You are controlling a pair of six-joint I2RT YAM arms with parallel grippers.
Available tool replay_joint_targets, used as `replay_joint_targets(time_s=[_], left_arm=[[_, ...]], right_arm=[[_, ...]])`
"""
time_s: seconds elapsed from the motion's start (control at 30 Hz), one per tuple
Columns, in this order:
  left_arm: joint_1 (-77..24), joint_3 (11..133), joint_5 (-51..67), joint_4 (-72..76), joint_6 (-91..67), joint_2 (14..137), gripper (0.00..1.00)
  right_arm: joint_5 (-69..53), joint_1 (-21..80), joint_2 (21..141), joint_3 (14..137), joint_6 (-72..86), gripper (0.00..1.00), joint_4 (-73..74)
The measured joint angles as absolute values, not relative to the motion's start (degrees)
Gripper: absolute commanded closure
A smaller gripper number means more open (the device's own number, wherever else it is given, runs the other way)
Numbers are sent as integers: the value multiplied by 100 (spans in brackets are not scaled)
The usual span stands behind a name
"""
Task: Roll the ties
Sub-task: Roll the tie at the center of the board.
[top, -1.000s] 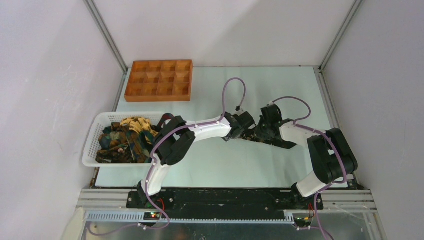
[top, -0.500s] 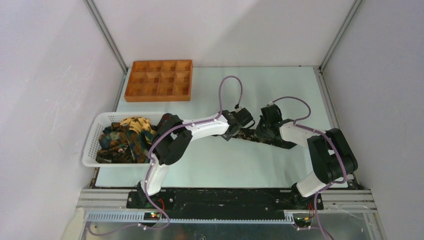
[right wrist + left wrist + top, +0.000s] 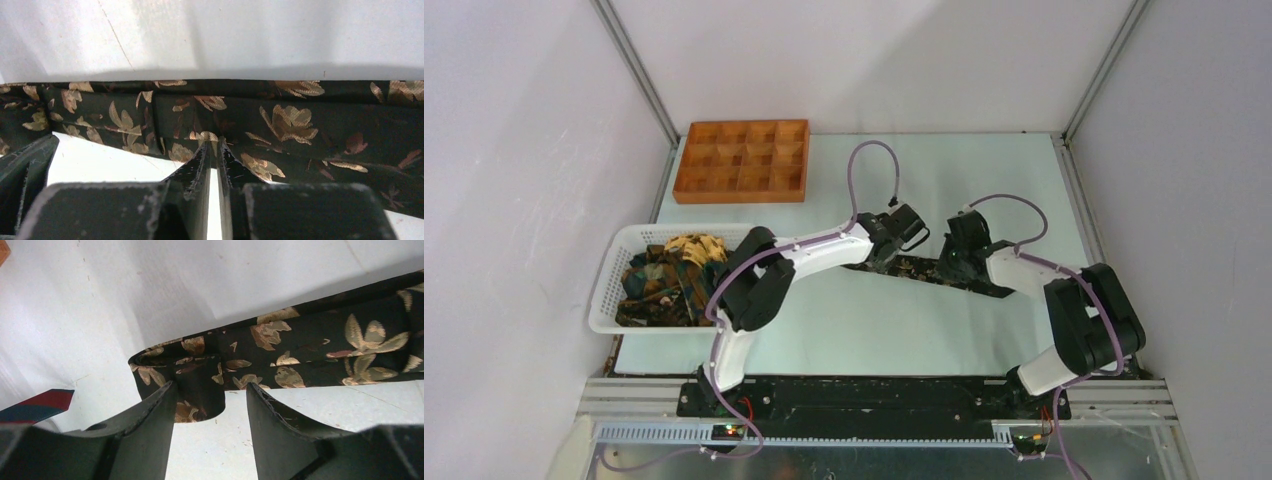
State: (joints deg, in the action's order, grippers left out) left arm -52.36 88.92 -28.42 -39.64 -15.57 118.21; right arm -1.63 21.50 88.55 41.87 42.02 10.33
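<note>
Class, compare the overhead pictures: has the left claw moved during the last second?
Yes. The left claw has risen slightly and turned.

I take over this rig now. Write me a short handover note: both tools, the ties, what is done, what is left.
Left tool: open, straddling the folded end of the tie lying on the table.
Right tool: nearly closed, tips at that tie's edge; grip unclear.
Other ties: heaped in the white basket.
Done: one end folded over.
To do: roll this tie, then the rest.
</note>
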Motion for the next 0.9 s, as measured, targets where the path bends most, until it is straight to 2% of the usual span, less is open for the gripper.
replay_joint_targets(time_s=[0.33,0.57,0.7,0.77,0.87,0.9], left_arm=[[-5216,8892,-2655,-3750,-1610,11535,40],[-5144,8670,-2657,-3675,-1686,11148,40],[-4862,8128,-2630,-3470,-1898,10394,40],[-4547,7679,-2626,-3317,-2091,9773,37],[-4032,7037,-2628,-3039,-2392,8829,30],[-3828,6779,-2630,-2952,-2528,8455,28]], right_arm=[[-169,2150,8182,4147,3979,64,1146],[-191,2150,7881,4147,3583,44,1107],[-482,2171,7913,4204,3148,31,1007],[-666,2270,8079,4399,2847,20,1022],[-915,2679,8654,5177,2182,4,1194],[-967,2840,8871,5485,1970,3,1260]])
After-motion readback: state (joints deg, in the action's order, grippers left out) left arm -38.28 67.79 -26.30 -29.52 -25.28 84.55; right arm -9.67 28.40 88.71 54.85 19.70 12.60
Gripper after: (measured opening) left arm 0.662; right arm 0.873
